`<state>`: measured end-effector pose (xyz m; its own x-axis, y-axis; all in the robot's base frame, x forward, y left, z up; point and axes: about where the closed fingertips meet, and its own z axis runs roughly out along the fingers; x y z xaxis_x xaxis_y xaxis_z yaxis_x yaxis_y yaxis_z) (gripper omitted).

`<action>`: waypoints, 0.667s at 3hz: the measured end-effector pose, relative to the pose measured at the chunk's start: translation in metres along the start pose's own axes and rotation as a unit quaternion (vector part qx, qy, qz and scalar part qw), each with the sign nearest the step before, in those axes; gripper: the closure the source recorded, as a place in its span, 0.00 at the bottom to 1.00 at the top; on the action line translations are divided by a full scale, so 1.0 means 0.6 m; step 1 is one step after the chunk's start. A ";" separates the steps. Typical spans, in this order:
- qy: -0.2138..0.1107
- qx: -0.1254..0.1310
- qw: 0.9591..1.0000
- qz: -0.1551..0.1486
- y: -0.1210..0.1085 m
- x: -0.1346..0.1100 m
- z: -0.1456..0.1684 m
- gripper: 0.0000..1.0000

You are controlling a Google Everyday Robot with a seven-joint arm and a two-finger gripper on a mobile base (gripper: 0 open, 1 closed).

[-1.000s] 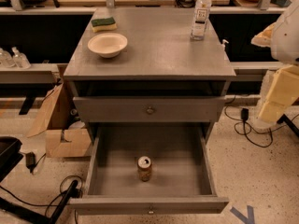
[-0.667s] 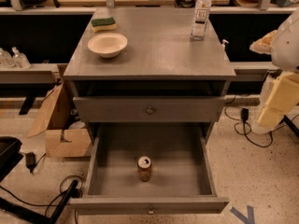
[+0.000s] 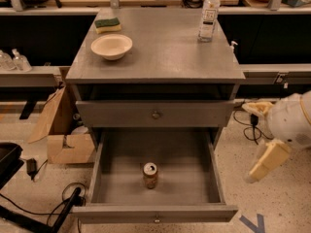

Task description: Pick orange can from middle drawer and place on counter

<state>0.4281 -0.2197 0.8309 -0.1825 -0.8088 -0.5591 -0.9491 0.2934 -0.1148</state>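
Sitting upright on the floor of the middle drawer (image 3: 187, 181): the orange can (image 3: 150, 174), silver top up, slightly left of centre and nearer the front wall than the back. Drawer is pulled fully out. The drawer above it (image 3: 194, 114) is shut.

The gripper (image 3: 248, 142) is off to the right of the cabinet, outside the drawer, at about drawer height and well apart from the can. Its two cream fingers (image 3: 269, 161) are spread wide with nothing between them.

The counter (image 3: 165, 57) carries a white bowl (image 3: 111, 46) at front left, a green-and-yellow sponge (image 3: 107, 25) behind the bowl, and a clear water bottle (image 3: 209, 13) upright at the back right. A cardboard box (image 3: 63, 135) sits on the floor left of the cabinet.
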 end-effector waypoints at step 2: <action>-0.242 0.017 0.970 0.021 0.021 0.050 0.093 0.00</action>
<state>0.4248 -0.2121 0.7669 -0.0722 -0.4647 -0.8825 -0.9328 0.3448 -0.1052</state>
